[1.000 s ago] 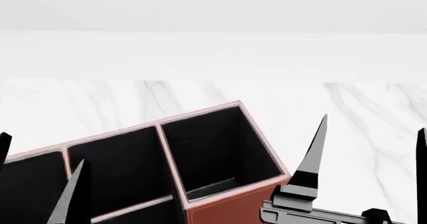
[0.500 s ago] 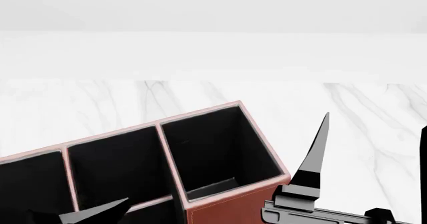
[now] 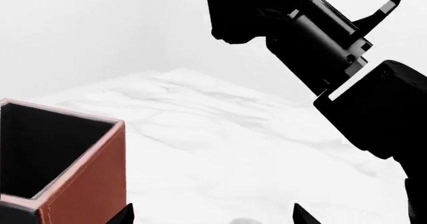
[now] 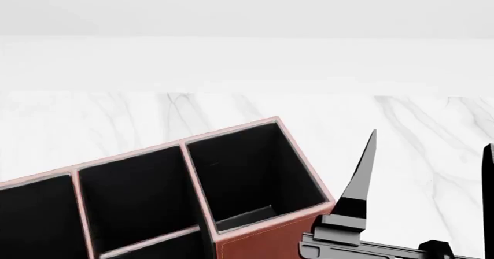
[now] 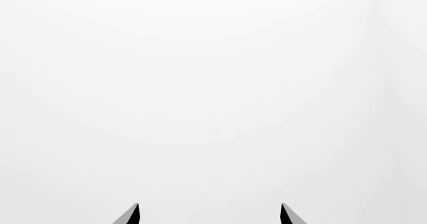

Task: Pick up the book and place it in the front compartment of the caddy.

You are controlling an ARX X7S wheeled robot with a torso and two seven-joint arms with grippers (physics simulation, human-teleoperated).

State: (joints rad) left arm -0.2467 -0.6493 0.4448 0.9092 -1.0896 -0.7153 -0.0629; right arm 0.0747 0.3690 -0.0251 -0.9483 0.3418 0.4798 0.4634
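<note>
Beside the caddy's (image 4: 262,236) near corner: right gripper (image 4: 428,155), jaws spread, empty, pointing upward. Left gripper (image 3: 212,215), jaws parted, empty, near the caddy's end. Caddy on white marble desk (image 4: 417,126), compartments empty. Book unseen.

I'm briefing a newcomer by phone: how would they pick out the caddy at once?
On the white marble table, look near the front edge in the head view, just left of the right hand. The caddy is the reddish-brown box with pinkish rims and black compartments, the only coloured thing on the pale surface.
</note>
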